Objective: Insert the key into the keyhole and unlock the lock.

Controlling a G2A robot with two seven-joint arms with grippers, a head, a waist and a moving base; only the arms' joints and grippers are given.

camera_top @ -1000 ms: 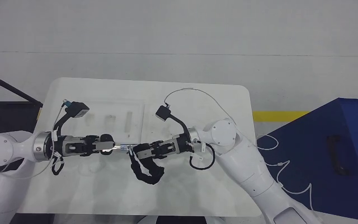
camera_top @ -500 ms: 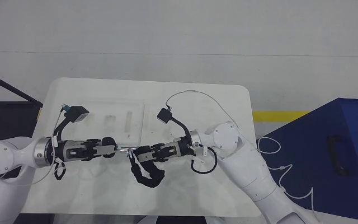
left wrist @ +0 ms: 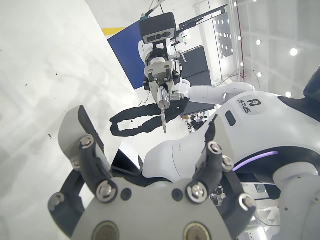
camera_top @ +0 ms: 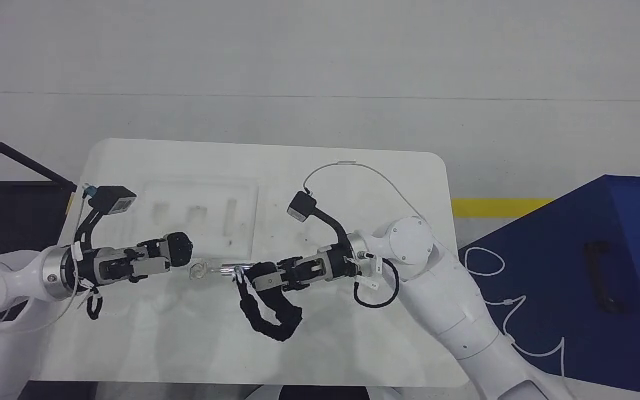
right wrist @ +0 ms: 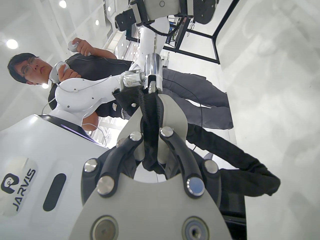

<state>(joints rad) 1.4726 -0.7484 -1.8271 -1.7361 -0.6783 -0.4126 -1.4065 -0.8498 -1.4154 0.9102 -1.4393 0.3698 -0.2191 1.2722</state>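
My right gripper (camera_top: 262, 274) is shut on a silver cable lock (camera_top: 238, 268) above the table's front middle, and the lock's black cable loop (camera_top: 268, 316) hangs below it. From the lock's keyhole end sticks the key (camera_top: 212, 269), with its flat round head outward. In the left wrist view the key (left wrist: 163, 119) hangs down from the lock (left wrist: 163, 99). My left gripper (camera_top: 184, 248) stands open a short way left of the key, touching nothing. In the right wrist view the fingers (right wrist: 172, 116) clamp the lock (right wrist: 153, 68) at its black strap.
A clear tray (camera_top: 200, 205) with a few small pieces lies on the white table (camera_top: 400, 180) behind both grippers. A blue block (camera_top: 590, 260) stands off the table to the right. The table's front edge runs just below the hanging cable loop.
My left gripper has let go of the key, opened, and drawn back to the left. The key stays in the lock. The right gripper with the lock has stayed at about the same height.
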